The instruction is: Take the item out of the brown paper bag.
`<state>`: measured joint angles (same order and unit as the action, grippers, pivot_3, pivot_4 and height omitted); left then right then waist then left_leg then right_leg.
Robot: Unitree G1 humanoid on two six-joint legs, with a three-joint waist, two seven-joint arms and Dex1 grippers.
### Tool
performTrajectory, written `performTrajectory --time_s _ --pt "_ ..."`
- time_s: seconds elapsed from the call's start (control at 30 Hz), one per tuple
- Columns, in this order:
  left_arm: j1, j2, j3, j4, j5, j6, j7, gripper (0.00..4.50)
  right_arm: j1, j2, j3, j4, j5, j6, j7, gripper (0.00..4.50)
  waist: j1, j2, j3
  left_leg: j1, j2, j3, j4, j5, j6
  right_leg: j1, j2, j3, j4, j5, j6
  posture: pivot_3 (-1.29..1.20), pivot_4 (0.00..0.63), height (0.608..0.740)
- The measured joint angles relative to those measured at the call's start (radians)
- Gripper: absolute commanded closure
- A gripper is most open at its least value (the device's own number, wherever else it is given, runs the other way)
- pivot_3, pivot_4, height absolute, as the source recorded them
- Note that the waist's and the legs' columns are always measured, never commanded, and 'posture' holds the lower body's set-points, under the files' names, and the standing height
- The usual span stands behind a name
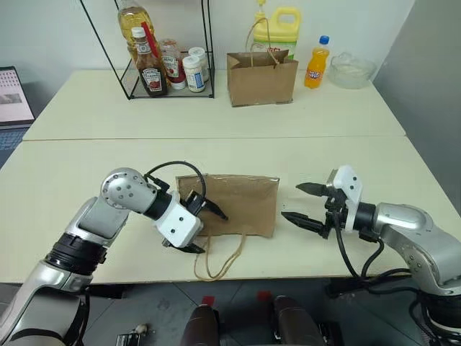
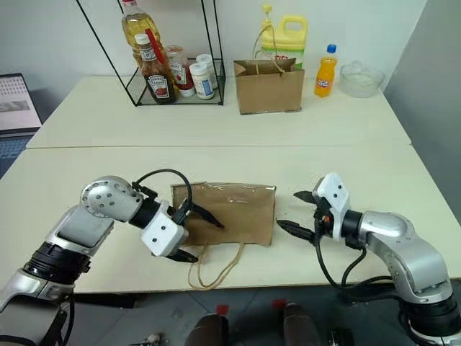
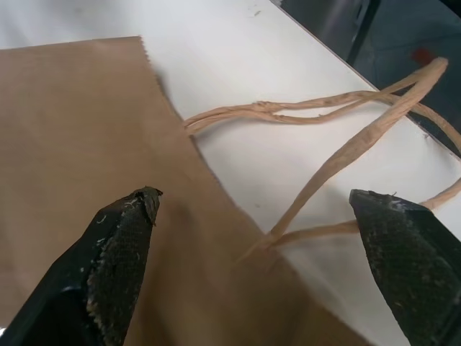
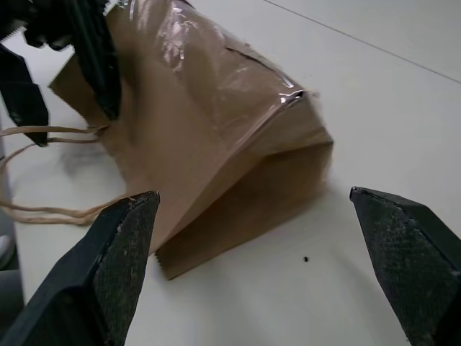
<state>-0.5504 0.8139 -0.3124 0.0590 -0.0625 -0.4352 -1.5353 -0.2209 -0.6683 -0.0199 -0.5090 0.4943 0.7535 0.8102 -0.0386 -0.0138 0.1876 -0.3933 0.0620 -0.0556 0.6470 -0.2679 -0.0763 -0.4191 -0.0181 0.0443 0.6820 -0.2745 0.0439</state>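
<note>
Risk of pinching only twine handles (image 1: 216, 263) instead of paper, dragging the brown paper bag (image 1: 241, 202) off the table (image 1: 57, 173) edge. Bag flat, creased kraft, glossy tape, between grippers. Left gripper (image 1: 205, 225) wide at its 9 o'clock; right gripper (image 1: 306, 203) wide at 3 o'clock. Item hidden, presumably inside.

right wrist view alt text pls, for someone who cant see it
A creased brown paper bag lies flat on a cream table, framed by the open right gripper. Beyond, the open left gripper hovers over its twine handles.
</note>
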Motion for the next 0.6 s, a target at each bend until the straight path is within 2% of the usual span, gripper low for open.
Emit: performTrajectory --time_s 0.1,0.2,0.43,0.6 --pt "0.008 -0.043 -0.006 0.01 0.008 0.017 0.046 0.0 0.011 -0.033 0.001 -0.003 -0.002 -0.01 0.018 0.05 0.002 0.0 0.0 0.0 0.0 0.0 0.0 0.0 0.0 0.0 0.0 0.0 0.0 0.0 0.0 0.0 0.15 0.74" --pt "0.034 -0.092 -0.005 0.007 -0.018 0.11 0.097 0.62 0.05 -0.088 0.03 -0.025 -0.037 -0.079 0.053 0.0 0.004 0.0 0.0 0.0 0.0 0.0 0.0 0.0 0.0 0.0 0.0 0.0 0.0 0.0 0.0 0.0 0.15 0.74" --pt "0.085 -0.104 0.025 -0.104 -0.146 0.446 0.157 2.84 0.148 -0.149 0.142 0.003 -0.192 -0.359 0.153 0.0 0.003 0.0 0.0 0.004 0.0 0.0 0.0 0.0 0.0 0.004 0.0 0.0 0.0 0.0 0.0 0.0 0.15 0.74" --pt "0.101 -0.101 0.068 -0.165 -0.244 0.721 0.22 4.49 0.161 -0.148 0.228 0.118 -0.338 -0.673 0.202 0.0 0.003 -0.001 0.0 0.011 0.0 0.0 0.0 0.0 0.0 0.011 0.0 0.0 -0.002 -0.001 0.001 0.0 0.15 0.74"
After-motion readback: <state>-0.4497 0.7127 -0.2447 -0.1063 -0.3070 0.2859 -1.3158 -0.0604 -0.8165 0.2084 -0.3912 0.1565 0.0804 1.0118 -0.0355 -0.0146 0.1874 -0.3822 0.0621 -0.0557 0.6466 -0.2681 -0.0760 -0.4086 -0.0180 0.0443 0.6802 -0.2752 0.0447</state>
